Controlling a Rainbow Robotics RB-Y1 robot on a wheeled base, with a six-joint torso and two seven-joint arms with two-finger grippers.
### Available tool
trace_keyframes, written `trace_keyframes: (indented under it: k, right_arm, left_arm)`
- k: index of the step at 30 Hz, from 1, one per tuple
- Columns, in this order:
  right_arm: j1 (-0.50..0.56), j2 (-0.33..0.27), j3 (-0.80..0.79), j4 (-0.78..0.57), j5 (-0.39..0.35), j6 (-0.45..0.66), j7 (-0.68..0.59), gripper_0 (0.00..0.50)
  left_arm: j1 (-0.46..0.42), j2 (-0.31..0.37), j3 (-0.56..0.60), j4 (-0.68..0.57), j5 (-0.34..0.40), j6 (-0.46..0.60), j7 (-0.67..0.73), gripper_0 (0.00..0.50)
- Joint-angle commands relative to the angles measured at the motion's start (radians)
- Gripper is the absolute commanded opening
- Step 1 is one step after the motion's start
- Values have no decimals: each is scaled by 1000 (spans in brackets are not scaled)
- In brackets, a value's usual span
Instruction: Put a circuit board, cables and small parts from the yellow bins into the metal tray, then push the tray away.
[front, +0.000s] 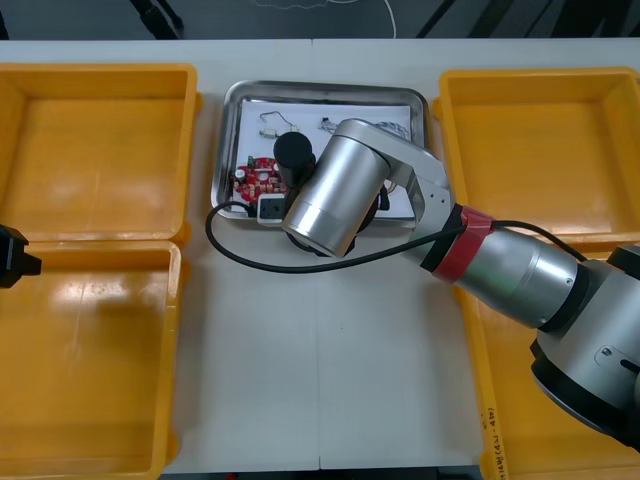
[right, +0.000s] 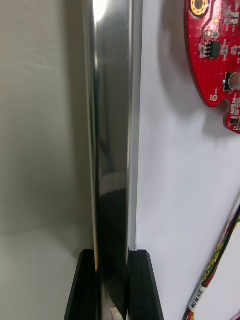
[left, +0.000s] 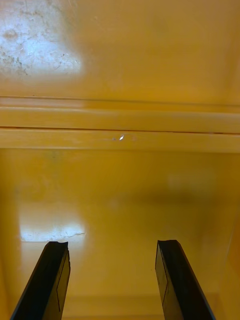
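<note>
The metal tray (front: 228, 130), white inside, stands at the table's far middle. In it lie a round red circuit board (front: 256, 178) and pale cables (front: 272, 122). My right arm (front: 330, 190) reaches over the tray's near edge and hides its gripper there. In the right wrist view my right gripper (right: 114, 260) is shut on the tray's shiny rim (right: 112, 150), one finger outside and one inside. The circuit board (right: 215, 50) and a red and yellow cable (right: 220, 260) lie on the white floor beside the inner finger. My left gripper (left: 112, 244) hangs open over a yellow bin's floor (left: 120, 200).
Two yellow bins (front: 100, 150) (front: 90, 370) stand at the left and two (front: 540, 140) (front: 505, 420) at the right. The left gripper (front: 15, 257) shows at the left edge, between the two left bins. The right arm's black cable (front: 250, 258) loops over the table below the tray.
</note>
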Motion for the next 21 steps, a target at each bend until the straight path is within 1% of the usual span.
trace_keyframes:
  k: [1,8,21]
  right_arm:
    - [-59,32,-39,32,-8,-36,50,0]
    - [-79,40,-54,87,-8,-84,73,0]
    - [-108,63,-91,174,0,-136,112,0]
  left_arm:
    - [20,42,-7,-31,8,6,4,500]
    - [20,42,-7,-31,8,6,4,500]
    - [20,42,-7,-31,8,6,4,500]
